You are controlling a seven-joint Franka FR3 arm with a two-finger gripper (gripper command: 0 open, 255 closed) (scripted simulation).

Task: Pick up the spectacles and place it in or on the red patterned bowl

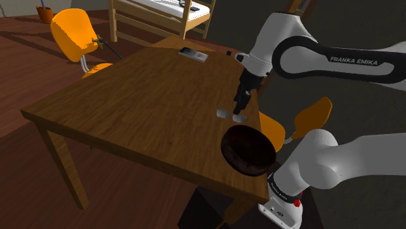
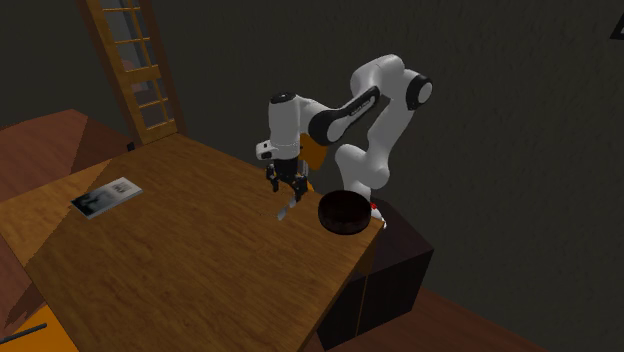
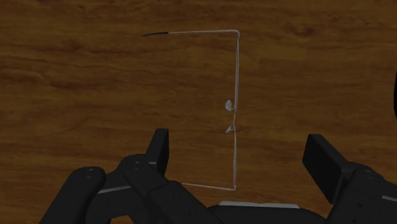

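The spectacles [image 3: 236,95] are a thin pale wire frame lying flat on the wooden table [image 1: 130,97]. In the shoulder view the spectacles [image 1: 231,116] lie near the table's right edge, just beyond the bowl. My gripper [image 3: 242,156] hangs low over them, open, with one finger [image 3: 159,147] on each side of the frame and neither touching it. The gripper [image 1: 241,104] points straight down. The bowl [image 1: 248,151] looks dark, almost black with a reddish tint, and sits at the table's near right corner. The second exterior view has the spectacles [image 2: 285,208] under the gripper [image 2: 288,184], beside the bowl [image 2: 342,213].
A flat grey booklet [image 1: 193,54] lies at the table's far edge, with a small dark item [image 1: 229,52] near it. Orange chairs stand at the far left [image 1: 77,32] and right beside the arm [image 1: 312,117]. A wooden bed frame [image 1: 162,19] stands behind.
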